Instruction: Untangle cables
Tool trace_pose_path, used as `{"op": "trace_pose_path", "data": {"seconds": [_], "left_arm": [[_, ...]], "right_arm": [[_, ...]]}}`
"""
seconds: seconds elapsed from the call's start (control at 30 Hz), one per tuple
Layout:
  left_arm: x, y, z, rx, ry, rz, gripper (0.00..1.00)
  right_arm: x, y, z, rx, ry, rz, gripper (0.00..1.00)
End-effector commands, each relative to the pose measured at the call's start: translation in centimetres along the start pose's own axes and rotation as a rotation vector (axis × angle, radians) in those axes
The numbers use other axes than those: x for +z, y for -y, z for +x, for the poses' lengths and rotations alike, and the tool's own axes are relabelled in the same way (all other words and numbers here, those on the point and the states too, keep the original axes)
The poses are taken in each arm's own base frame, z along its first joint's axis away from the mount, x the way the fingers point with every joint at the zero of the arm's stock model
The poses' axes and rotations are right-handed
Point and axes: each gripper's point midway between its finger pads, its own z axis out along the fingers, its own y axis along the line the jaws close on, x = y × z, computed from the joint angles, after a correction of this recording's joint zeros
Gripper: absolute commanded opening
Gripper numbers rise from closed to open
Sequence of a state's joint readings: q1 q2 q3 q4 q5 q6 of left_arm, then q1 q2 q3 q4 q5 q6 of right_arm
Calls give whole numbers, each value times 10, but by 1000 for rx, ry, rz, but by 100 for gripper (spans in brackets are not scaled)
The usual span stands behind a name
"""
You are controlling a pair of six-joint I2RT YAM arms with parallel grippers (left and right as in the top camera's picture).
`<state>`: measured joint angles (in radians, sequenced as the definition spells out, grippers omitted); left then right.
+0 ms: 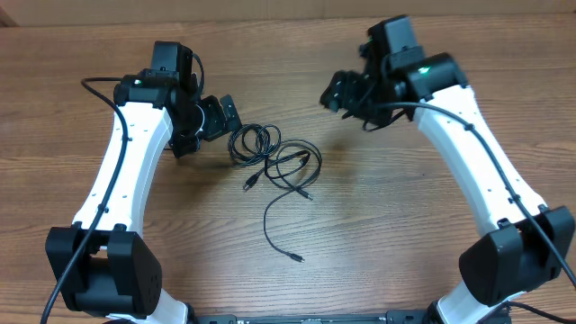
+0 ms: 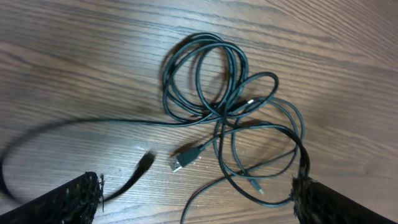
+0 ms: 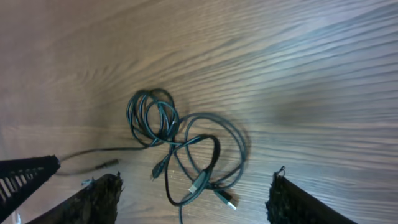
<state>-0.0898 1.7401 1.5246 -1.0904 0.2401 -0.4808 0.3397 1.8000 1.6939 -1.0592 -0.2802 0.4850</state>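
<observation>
At centre frame from overhead, the cables [image 1: 274,162] lie tangled on the table [image 1: 405,207]. Left gripper [image 1: 220,117], upper left: jaws wide apart, gripping nothing. Right gripper [image 1: 339,91], upper right: jaws parted, empty.

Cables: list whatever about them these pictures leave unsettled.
- Overhead: cables too small and overlapped; their count is unclear.
- Left wrist: one strand is blurred and runs off the left edge.
- Right wrist: a trailing length is cut off by the bottom edge.
</observation>
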Motion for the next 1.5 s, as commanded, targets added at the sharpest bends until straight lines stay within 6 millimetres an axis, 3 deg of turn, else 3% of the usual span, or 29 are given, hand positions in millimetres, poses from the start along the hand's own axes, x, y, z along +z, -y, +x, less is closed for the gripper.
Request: {"op": "trace_pose_path", "data": {"seconds": [0.0, 0.13, 0.27, 0.43, 0.83, 1.0, 1.1, 1.3, 1.47], "left_arm": [[3, 7, 5, 58, -26, 41, 100], [3, 6, 4, 55, -25, 37, 100], [3, 7, 4, 55, -25, 38, 100], [3, 7, 4, 55, -25, 38, 100], [3, 6, 4, 55, -25, 37, 100], [3, 6, 4, 55, -25, 37, 99], [3, 6, 4, 55, -23, 35, 100], [3, 6, 4, 55, -24, 35, 99], [3, 6, 4, 55, -24, 35, 100]], "right_arm": [[24, -1, 24, 18, -65, 9, 77], [42, -6, 39, 6, -86, 4, 76], [66, -3, 59, 69, -114, 10, 67], [88, 3, 83, 106, -144, 19, 63], [107, -9, 131, 73, -214, 42, 58], [120, 0, 149, 169, -166, 143, 54], [126, -9, 150, 144, -145, 102, 54], [131, -24, 133, 125, -65, 39, 49], [131, -19, 119, 120, 7, 66, 28]]}}
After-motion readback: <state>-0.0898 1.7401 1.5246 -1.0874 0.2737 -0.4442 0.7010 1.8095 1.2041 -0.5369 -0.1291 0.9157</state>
